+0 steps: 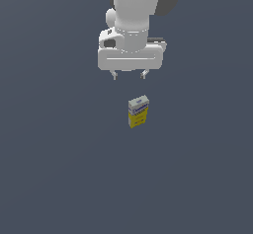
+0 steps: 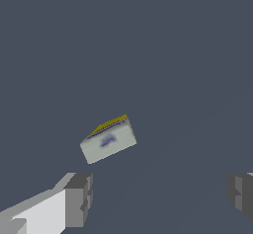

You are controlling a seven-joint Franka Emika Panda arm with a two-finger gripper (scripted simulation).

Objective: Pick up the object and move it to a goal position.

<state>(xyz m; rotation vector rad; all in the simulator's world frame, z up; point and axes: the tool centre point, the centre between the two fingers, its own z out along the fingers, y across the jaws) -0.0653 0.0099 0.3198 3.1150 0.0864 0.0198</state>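
The object is a small carton (image 1: 139, 111), white on its upper part and yellow below with dark blue print. It stands upright on the dark grey floor near the middle of the exterior view. In the wrist view the carton (image 2: 108, 140) shows its white top face and a strip of yellow. My gripper (image 1: 129, 74) hangs well above the carton and a little toward the exterior view's left. It is open and empty, its two fingers spread wide. In the wrist view the gripper (image 2: 160, 194) shows both fingertips (image 2: 79, 198), with the carton apart from them.
The plain dark grey floor (image 1: 59, 169) fills both views. The white arm and hand body (image 1: 131, 25) take up the top centre of the exterior view. No other objects show.
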